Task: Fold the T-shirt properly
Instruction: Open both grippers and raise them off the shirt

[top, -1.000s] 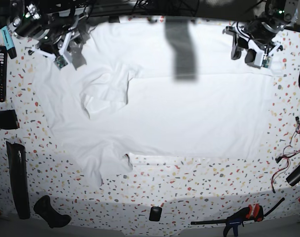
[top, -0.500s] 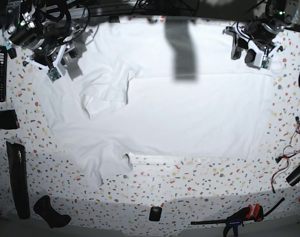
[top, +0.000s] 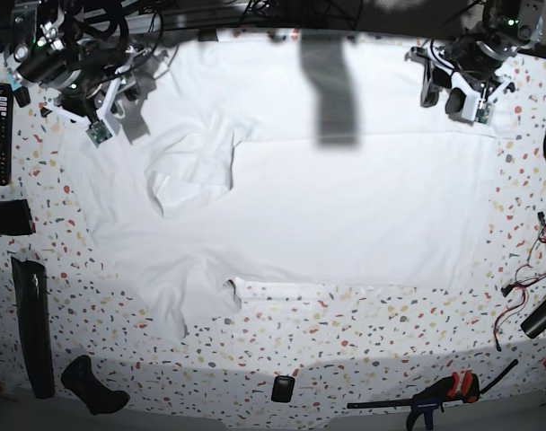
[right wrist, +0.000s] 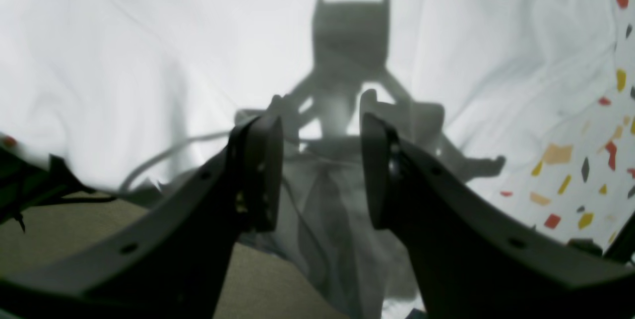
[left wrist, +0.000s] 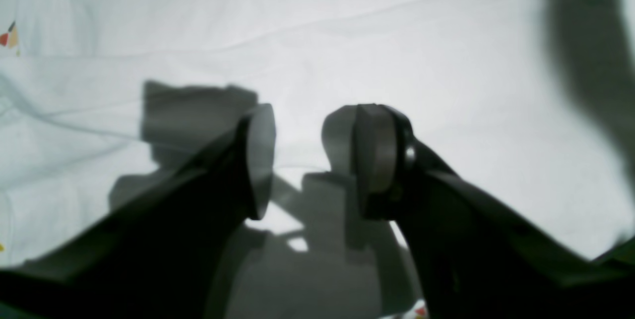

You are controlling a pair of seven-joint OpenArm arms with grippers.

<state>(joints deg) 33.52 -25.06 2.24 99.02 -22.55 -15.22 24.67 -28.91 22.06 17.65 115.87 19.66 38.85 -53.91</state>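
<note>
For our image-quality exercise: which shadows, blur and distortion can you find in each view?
Base view: table edge bowed by the lens, dark shadow bar across the T-shirt. Left wrist: left gripper blurred, shadow beneath. Right wrist: right gripper soft, sharp shadow ahead.

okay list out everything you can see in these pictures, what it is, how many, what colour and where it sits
T-shirt: one, plain white, spread across the middle of the table, one sleeve folded in on the base view's left.
Table: one, white with coloured flecks, under everything.
Remote control: one, black, far left edge.
Clamp: one, black with a red part, bottom right.
Wires: a bundle, red and black, right edge.
Small black square object: one, bottom centre; what it is I cannot tell.
Long black pieces: at least two, lower left, unclear.
Left gripper: one, black, open, above the shirt's top right corner.
Right gripper: one, black, open, above the shirt's top left edge.
</note>
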